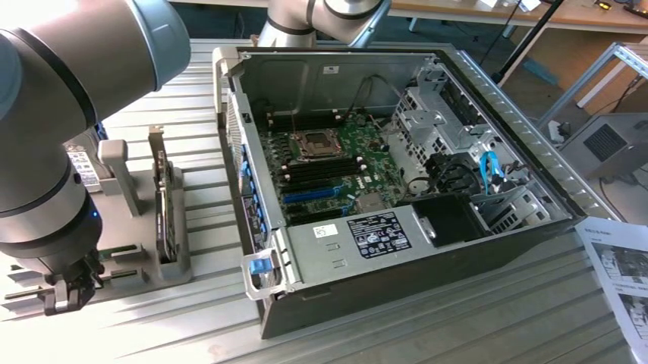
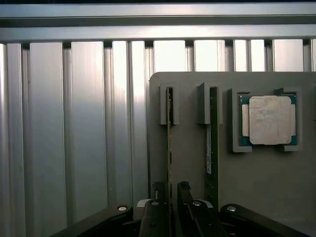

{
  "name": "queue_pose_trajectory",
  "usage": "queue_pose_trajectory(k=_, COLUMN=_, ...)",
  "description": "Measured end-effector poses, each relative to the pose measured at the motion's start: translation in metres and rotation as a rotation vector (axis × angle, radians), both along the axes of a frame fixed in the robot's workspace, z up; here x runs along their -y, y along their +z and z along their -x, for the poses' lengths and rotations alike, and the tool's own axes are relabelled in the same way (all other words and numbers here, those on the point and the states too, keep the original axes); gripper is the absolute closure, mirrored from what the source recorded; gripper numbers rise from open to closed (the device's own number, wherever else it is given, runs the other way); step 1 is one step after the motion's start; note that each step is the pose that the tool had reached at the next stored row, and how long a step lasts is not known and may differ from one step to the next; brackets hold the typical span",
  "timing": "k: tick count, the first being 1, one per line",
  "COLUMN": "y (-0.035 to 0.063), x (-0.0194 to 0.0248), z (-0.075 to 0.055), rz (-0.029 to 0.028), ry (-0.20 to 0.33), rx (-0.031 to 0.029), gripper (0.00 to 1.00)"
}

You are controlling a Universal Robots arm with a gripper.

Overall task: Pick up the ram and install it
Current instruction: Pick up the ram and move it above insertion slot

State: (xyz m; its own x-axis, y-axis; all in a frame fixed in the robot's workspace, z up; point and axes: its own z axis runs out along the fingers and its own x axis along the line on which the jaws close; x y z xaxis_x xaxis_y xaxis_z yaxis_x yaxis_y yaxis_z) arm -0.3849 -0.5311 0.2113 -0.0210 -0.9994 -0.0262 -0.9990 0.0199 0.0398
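- The claw (image 1: pixel 69 296) hangs low at the exterior view's left, over the grey holder tray (image 1: pixel 132 267) beside the open computer case (image 1: pixel 506 114).
- In the wrist view the claw (image 2: pixel 170 197) sits astride the ram (image 2: pixel 169 143), around the stick's middle.
- Clamped on it or only straddling it? I cannot tell from here.
- The ram stands on edge in the tray, and its far end is tucked into the grey bracket, so it is not lifted out yet.
- Just beside it, in the next slot, stands another green ram stick (image 2: pixel 212 148). Beyond that, the square processor chip (image 2: pixel 270 120) lies flat in its pocket. Neither one is being touched.
- Over in the case, the motherboard (image 1: pixel 344 152) lies exposed, and the long black memory slots (image 1: pixel 322 173) look empty.
- My read on progress: the approach is done and the claw is lined up on the right part. Lifting it out, carrying it to the case and seating it are all left to do.
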Motion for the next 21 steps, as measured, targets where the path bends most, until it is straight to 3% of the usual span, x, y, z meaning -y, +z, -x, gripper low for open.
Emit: queue_pose_trajectory(k=21, y=0.0, x=-0.0003, z=-0.0034, rz=0.0, ry=0.0, rx=0.0, gripper=0.76)
